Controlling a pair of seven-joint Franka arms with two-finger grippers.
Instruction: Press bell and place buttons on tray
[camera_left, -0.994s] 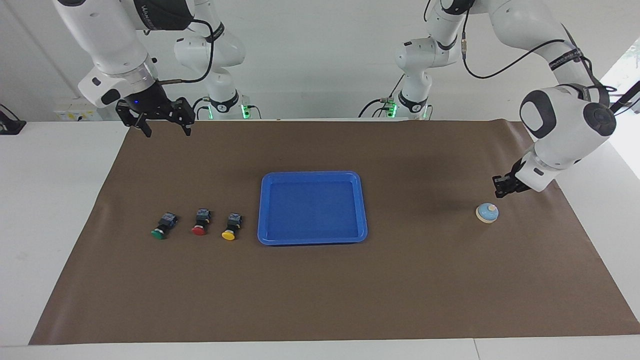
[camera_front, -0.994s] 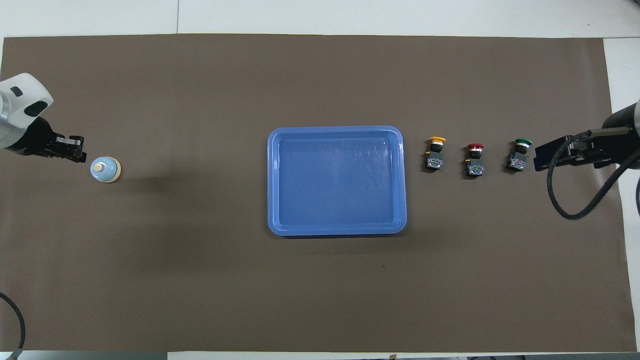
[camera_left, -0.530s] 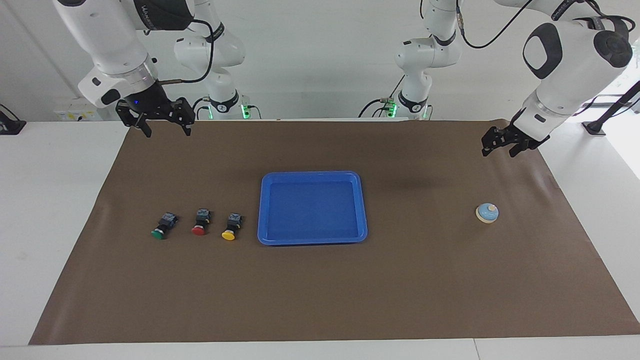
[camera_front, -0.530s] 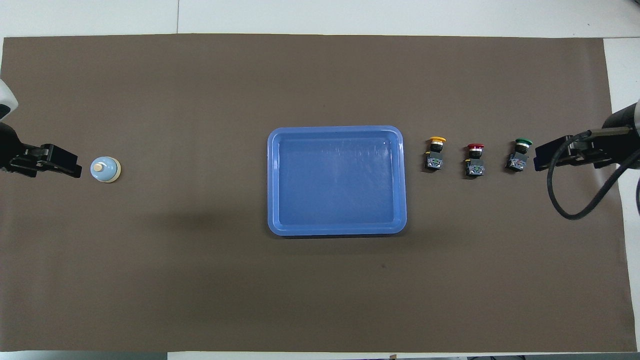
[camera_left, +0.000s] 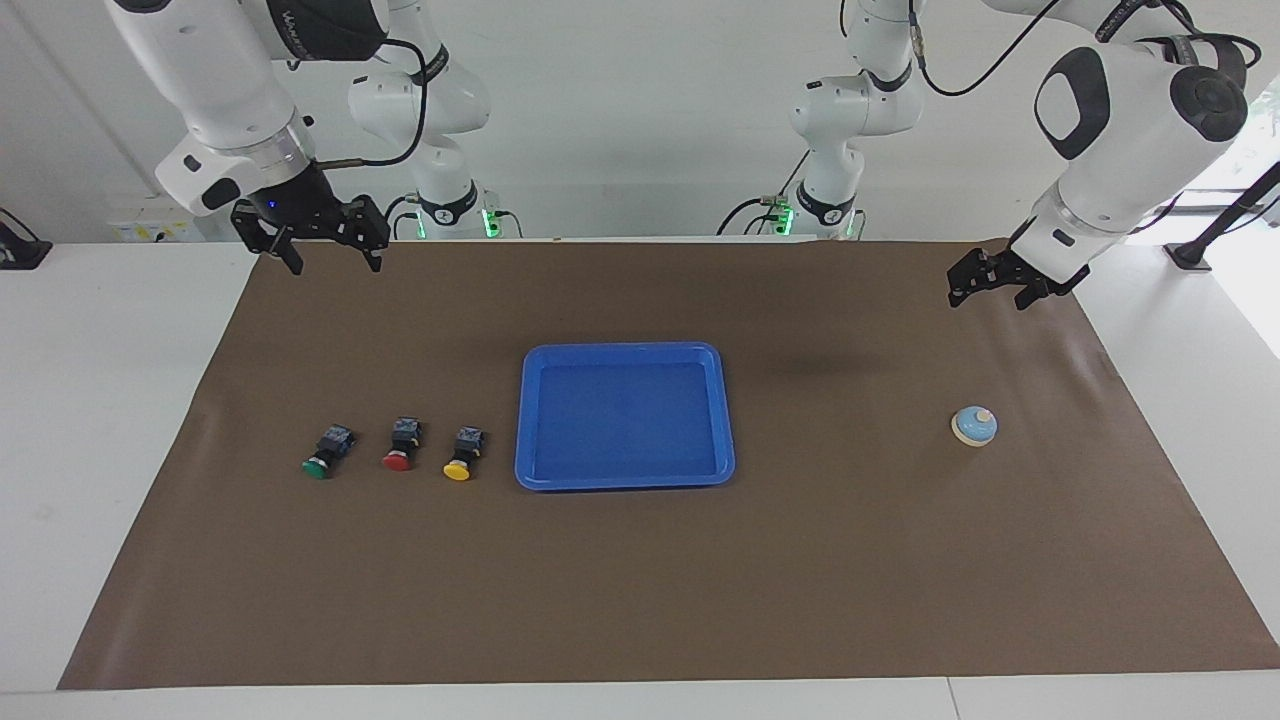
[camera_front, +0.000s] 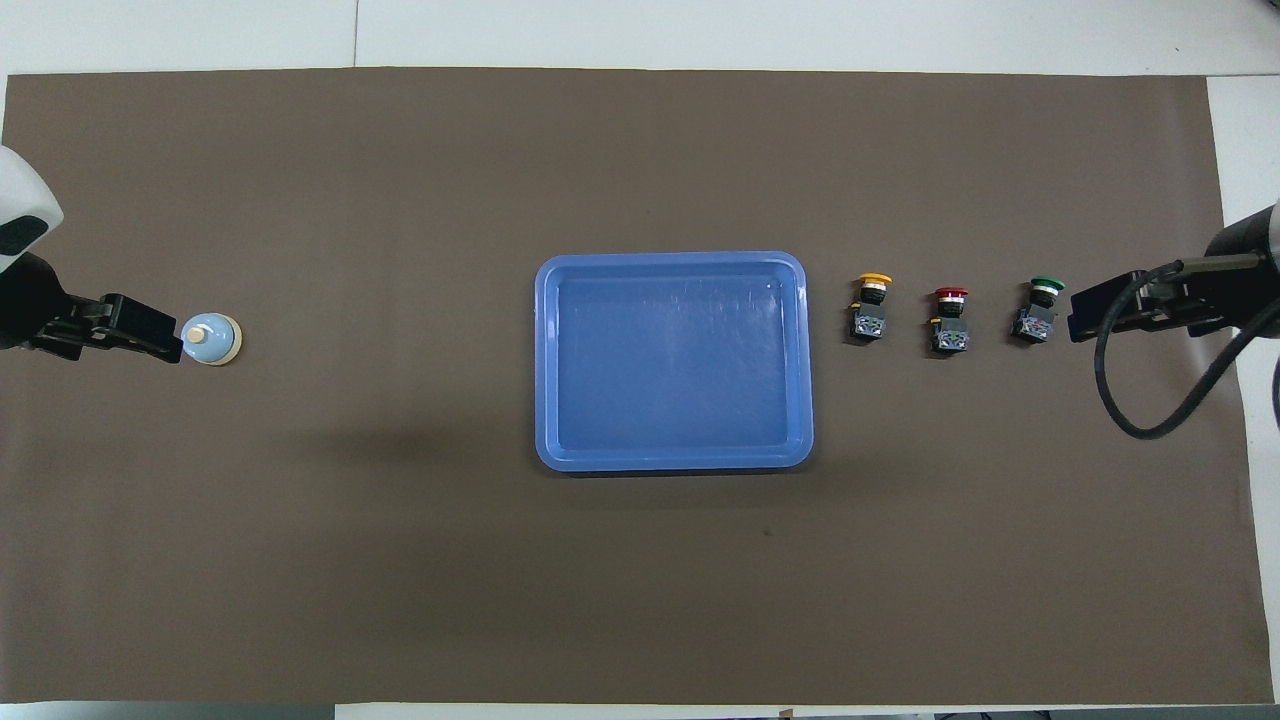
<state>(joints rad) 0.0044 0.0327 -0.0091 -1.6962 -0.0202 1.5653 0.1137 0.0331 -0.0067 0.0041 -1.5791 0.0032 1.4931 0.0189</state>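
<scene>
The light blue bell (camera_left: 974, 426) stands on the brown mat toward the left arm's end; it also shows in the overhead view (camera_front: 210, 340). The blue tray (camera_left: 625, 350) lies empty mid-table. The green button (camera_left: 320, 455), the red button (camera_left: 400, 448) and the yellow button (camera_left: 460, 457) lie in a row beside the tray, toward the right arm's end. My left gripper (camera_left: 988, 298) hangs high in the air, clear of the bell. My right gripper (camera_left: 335, 265) is open and empty, raised over the mat's edge by the robots; this arm waits.
A brown mat (camera_left: 640, 590) covers most of the white table. A black cable (camera_front: 1150, 400) loops from the right arm over the mat near the green button (camera_front: 1040, 305). The tray's rim (camera_front: 670, 258) stands slightly above the mat.
My left gripper has lifted from just beside the bell and pulled up toward the robots. The bell, the buttons, the tray and the right arm have not moved.
</scene>
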